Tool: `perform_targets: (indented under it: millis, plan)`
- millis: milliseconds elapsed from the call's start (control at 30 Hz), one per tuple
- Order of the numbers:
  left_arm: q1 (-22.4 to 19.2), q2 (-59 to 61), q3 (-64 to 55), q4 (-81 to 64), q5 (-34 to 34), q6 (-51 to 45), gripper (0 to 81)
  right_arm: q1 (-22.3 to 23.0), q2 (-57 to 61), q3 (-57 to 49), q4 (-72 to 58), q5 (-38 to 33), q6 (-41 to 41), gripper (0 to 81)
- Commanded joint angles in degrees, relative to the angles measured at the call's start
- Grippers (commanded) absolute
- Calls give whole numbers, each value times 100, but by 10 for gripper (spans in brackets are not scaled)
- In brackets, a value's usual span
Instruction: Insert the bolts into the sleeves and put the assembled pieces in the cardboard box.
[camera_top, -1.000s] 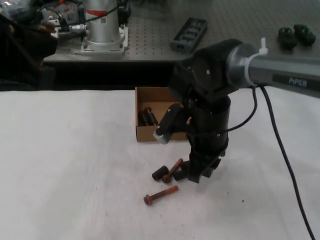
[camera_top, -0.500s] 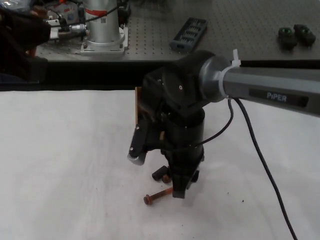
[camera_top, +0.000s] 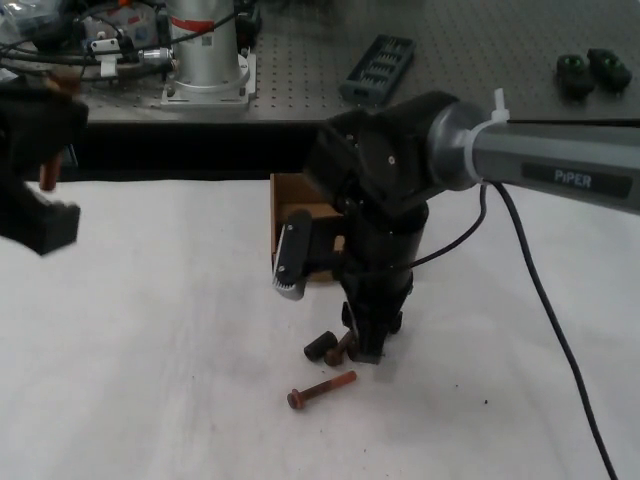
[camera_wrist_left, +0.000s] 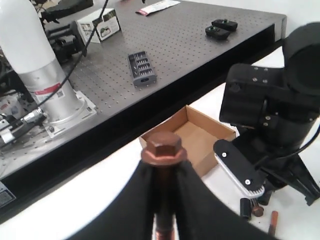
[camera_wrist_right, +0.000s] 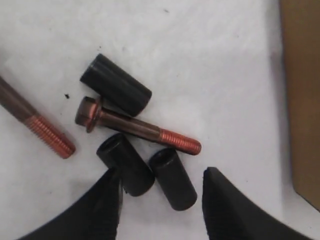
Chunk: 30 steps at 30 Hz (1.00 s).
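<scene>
1 copper bolt (camera_wrist_left: 162, 149) pinched in left tool (camera_wrist_left: 161, 174) | right tool (camera_wrist_right: 161, 172) spread wide above 3 loose sleeves (camera_wrist_right: 125, 164)

grey-and-black right arm (camera_top: 560, 165), all-black left gripper (camera_wrist_left: 161, 180)

the right arm's bulbous joint housing (camera_top: 390, 160) was matt black and dotted with small round screws. beside the housing a white zip tie (camera_top: 497, 108) ringed a grey tube marked with white lettering. a thin black cable (camera_top: 535, 290) trailed from the housing. below the housing sat a black camera block (camera_top: 292, 250) with a silvery ribbed end. the right fingers (camera_wrist_right: 235, 210) were black with curved edges, as were the left fingers (camera_wrist_left: 135, 210).
</scene>
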Motion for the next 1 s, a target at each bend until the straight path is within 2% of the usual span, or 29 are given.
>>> perform_targets:
  millis: [0, 500, 600, 767, 967]
  plan:
    - [17, -60, -12, -206, 37, -40, 6, -5, 37, -69, 50, -272, -274, 373]
    - [17, -60, -15, -379, 37, -40, 6, -135, 455, -69, 210, -439, -151, 373]
    - [17, -60, -15, -379, 37, -40, 6, -237, 455, -69, 472, -421, -153, 332]
    - [17, -60, -15, -379, 37, -40, 6, -403, 455, -69, 864, -307, -153, 213]
    - [17, -60, -15, -379, 37, -40, 6, -416, 455, -69, 890, -269, 177, 190]
